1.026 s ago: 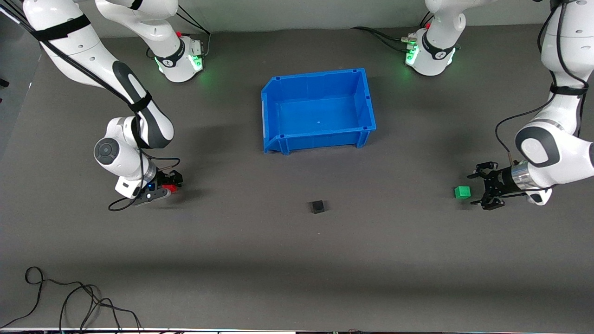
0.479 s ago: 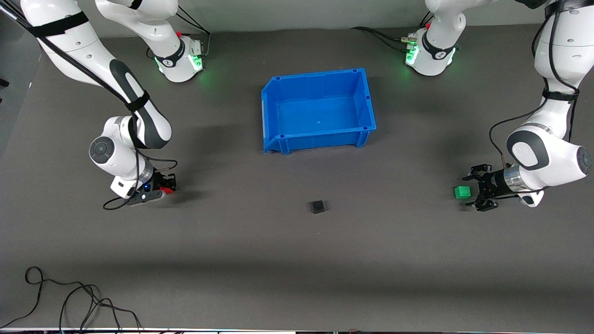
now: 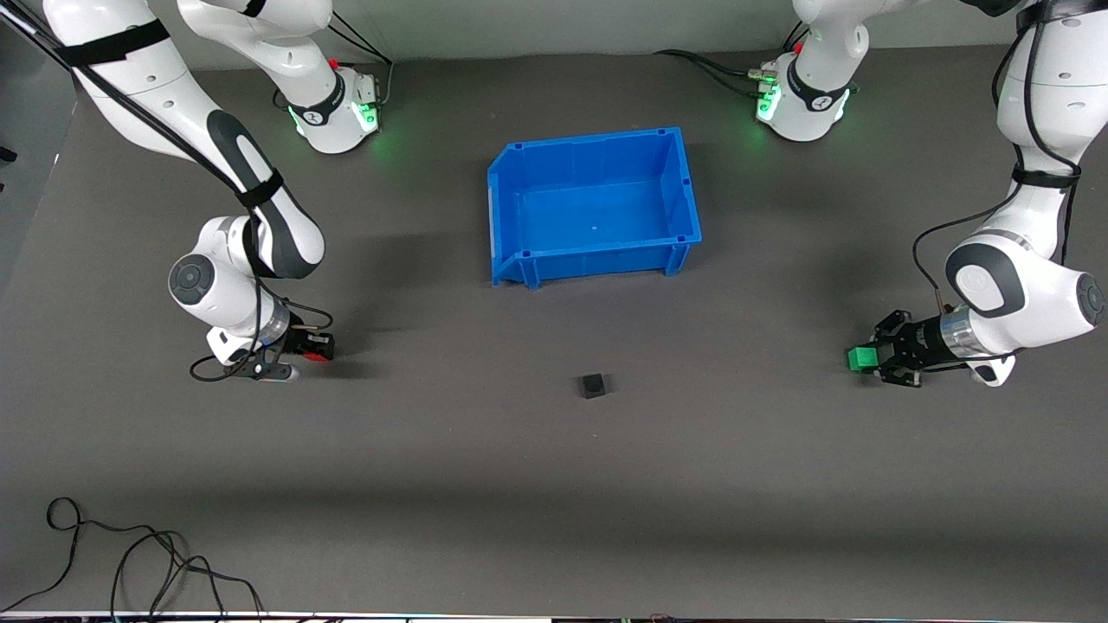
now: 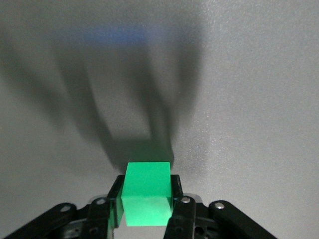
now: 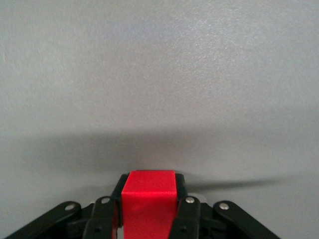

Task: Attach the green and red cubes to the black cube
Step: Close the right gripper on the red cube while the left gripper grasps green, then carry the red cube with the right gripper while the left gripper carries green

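The black cube (image 3: 593, 385) sits on the grey table, nearer to the front camera than the blue bin. My left gripper (image 3: 868, 358) is low at the left arm's end of the table and is shut on the green cube (image 3: 860, 357). In the left wrist view the green cube (image 4: 147, 193) sits between the fingers (image 4: 177, 199). My right gripper (image 3: 317, 349) is low at the right arm's end of the table and is shut on the red cube (image 3: 320, 354). In the right wrist view the red cube (image 5: 148, 203) fills the gap between the fingers (image 5: 185, 209).
An empty blue plastic bin (image 3: 511, 208) stands mid-table, farther from the front camera than the black cube. Loose black cable (image 3: 130, 554) lies near the table's front edge at the right arm's end.
My left gripper moved onto the green cube and closed on it. My right gripper shifted slightly and closed on the red cube.
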You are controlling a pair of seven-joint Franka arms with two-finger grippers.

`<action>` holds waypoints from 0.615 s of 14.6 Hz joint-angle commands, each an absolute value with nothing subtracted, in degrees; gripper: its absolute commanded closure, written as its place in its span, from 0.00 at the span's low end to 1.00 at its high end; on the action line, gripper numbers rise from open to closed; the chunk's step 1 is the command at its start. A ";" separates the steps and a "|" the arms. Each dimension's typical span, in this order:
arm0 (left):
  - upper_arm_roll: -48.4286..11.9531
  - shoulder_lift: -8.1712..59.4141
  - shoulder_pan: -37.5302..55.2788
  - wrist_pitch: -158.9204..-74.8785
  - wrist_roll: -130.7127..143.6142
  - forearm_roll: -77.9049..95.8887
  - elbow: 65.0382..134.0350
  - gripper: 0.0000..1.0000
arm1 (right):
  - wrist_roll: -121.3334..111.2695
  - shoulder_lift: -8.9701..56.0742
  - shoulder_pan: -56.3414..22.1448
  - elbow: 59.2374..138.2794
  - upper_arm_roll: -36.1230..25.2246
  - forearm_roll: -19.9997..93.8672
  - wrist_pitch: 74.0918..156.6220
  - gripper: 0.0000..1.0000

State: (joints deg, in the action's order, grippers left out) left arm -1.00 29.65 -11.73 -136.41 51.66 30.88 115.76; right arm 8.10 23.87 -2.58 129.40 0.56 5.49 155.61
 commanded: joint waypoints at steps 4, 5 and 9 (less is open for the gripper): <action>-0.79 28.04 -11.25 -135.53 52.73 31.47 114.27 0.93 | 37.55 20.83 -6.66 125.43 0.97 6.42 152.59 1.00; -0.79 27.60 -11.25 -133.53 52.82 31.03 112.95 0.93 | 43.97 21.27 -8.07 122.98 0.97 6.42 150.84 1.00; -0.62 26.72 -11.16 -122.53 54.22 30.59 105.92 0.94 | 68.95 24.60 -11.50 112.79 0.97 6.50 144.15 1.00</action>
